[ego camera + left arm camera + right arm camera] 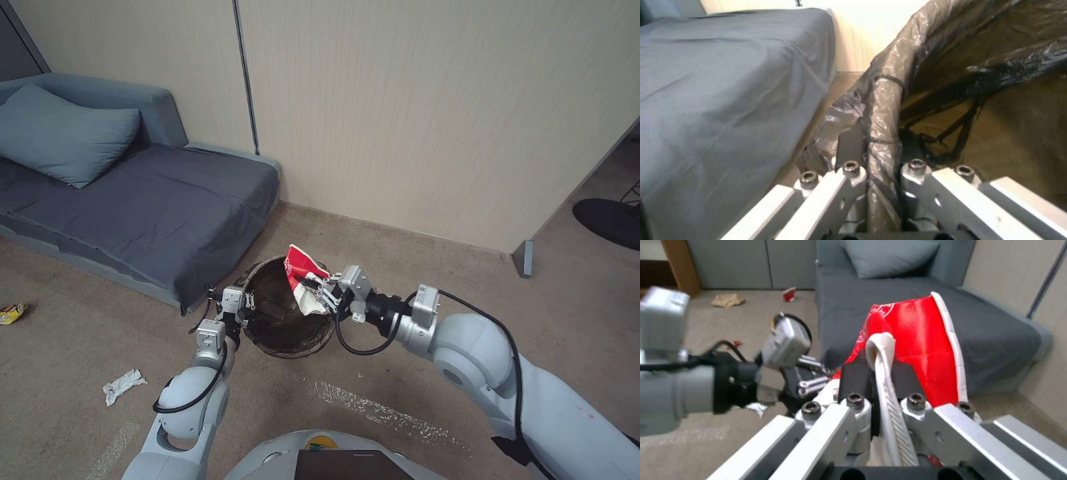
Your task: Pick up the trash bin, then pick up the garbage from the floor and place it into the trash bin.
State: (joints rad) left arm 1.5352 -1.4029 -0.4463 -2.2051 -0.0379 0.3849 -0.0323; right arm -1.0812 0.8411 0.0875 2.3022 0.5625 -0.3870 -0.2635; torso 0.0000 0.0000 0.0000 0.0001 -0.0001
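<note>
The trash bin (283, 327), round with a dark liner over its rim, hangs just above the carpet beside the sofa. My left gripper (241, 308) is shut on its near-left rim; in the left wrist view the fingers pinch the liner-covered rim (882, 140). A crumpled red-and-white paper cup (300, 275) is held over the bin's opening by my right gripper (319, 288), which is shut on it; the right wrist view has the cup (916, 350) clamped between the pads. More garbage lies on the floor: a white scrap (122, 385) and a yellow wrapper (11, 312).
A low grey sofa (153, 213) with a cushion (63, 133) stands left of the bin against the panelled wall. In the right wrist view a tan paper bag (728, 300) and a red cup (789, 294) lie on the carpet farther off. Open carpet lies to the right.
</note>
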